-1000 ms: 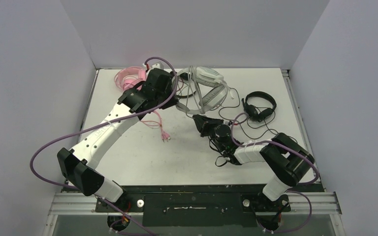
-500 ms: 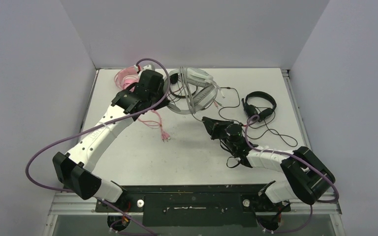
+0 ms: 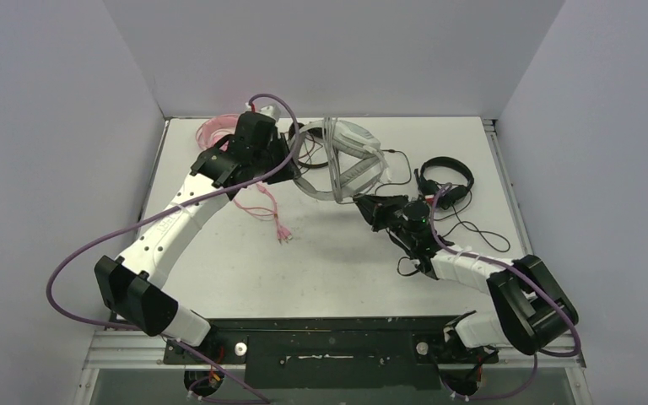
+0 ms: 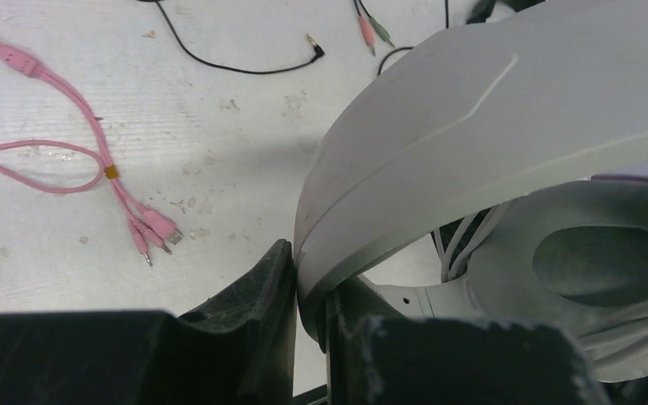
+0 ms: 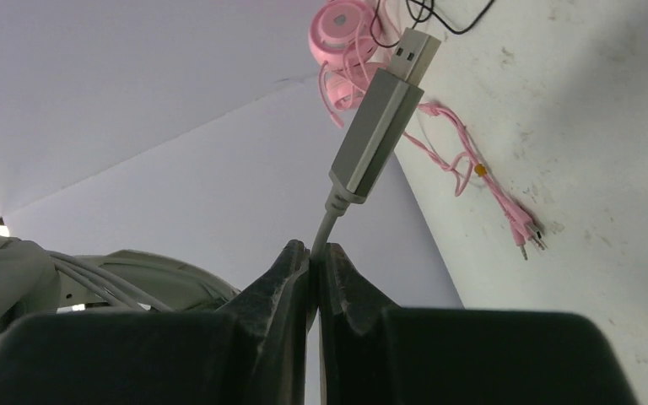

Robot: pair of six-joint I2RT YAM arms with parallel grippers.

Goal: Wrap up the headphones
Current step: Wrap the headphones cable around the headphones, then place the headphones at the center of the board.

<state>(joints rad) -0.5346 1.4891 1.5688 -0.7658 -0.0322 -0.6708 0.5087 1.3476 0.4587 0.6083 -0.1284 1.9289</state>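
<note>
The right gripper (image 3: pixel 364 203), pinching the grey USB cable (image 5: pixel 374 126), is now farther right and nearer to the larger black headset than a second ago.

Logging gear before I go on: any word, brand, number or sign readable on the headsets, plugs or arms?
None can be read.
Small dark mark on the pink headset earcup: too small to read.
The grey USB plug: no print showing.
The white-grey headset band: plain.
</note>
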